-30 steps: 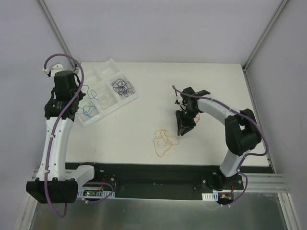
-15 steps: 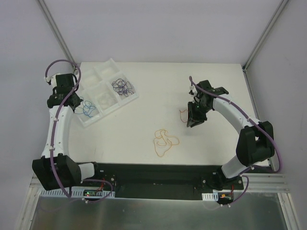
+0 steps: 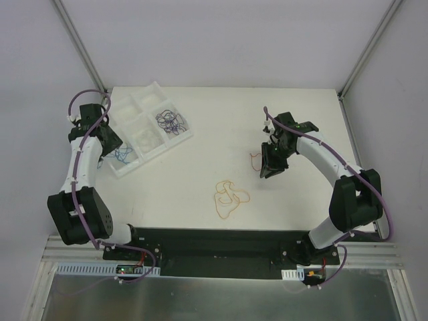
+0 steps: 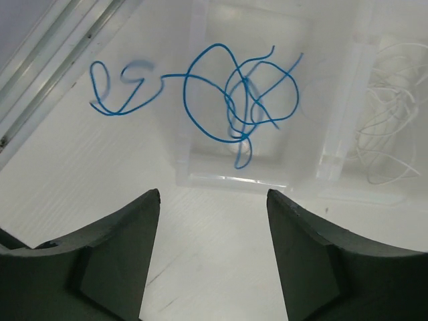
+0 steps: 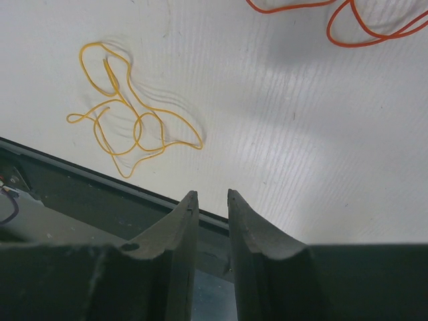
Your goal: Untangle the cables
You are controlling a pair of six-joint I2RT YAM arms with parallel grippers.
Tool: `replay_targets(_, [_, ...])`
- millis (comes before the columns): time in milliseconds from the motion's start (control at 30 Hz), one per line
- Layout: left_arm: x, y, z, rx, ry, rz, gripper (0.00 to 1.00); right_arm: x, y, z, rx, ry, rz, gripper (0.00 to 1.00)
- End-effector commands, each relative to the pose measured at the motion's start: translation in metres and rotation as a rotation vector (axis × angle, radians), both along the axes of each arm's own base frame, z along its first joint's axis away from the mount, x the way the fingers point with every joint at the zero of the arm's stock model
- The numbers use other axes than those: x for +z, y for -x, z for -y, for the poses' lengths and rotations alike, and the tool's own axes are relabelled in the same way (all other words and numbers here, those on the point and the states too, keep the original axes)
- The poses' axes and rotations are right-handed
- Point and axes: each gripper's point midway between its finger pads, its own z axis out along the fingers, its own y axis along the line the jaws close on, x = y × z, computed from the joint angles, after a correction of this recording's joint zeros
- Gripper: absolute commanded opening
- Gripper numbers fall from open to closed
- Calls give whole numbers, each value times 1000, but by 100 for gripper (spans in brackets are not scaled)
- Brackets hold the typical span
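My left gripper [image 3: 114, 144] [image 4: 212, 195] is open and holds nothing, just short of the white compartment tray [image 3: 150, 89] [image 4: 234, 179]. A blue cable [image 4: 241, 100] [image 3: 122, 154] lies coiled in the tray's nearest compartment, one end trailing over the wall onto the table. A dark tangle of cables [image 3: 170, 120] fills another compartment. A yellow-orange cable [image 3: 229, 196] [image 5: 127, 120] lies looped mid-table. A red-orange cable [image 3: 253, 159] [image 5: 361, 27] lies beside my right gripper [image 3: 267, 172] [image 5: 210, 194], whose jaws stand a narrow gap apart with nothing between.
Thin white cables [image 4: 394, 114] sit in the compartment next to the blue one. The black base rail [image 3: 214, 241] [image 5: 67, 194] runs along the table's near edge. Metal frame posts [image 3: 77, 40] stand at the back corners.
My left gripper has opened and its arm has lowered at the tray's edge. The right gripper moved right, away from the yellow-orange cable, then stayed still; the red-orange cable now shows beside it.
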Motion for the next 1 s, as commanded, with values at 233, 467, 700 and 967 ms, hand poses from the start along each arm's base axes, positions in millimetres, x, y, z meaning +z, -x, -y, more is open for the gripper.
replay_targets(233, [41,-3,95,-266,164,188,63,-9,15,-15,-5,-67,-93,28])
replay_targets(467, [18,21,74,-85,142,179,76,-4,17,-16,15,-70,-76,28])
replay_targets(700, [33,28,-11,232,152,253,80,-2,21,-15,17,-70,-81,28])
replay_targets(967, [-4,19,-66,520,400,277,75,4,24,-14,19,-47,-108,28])
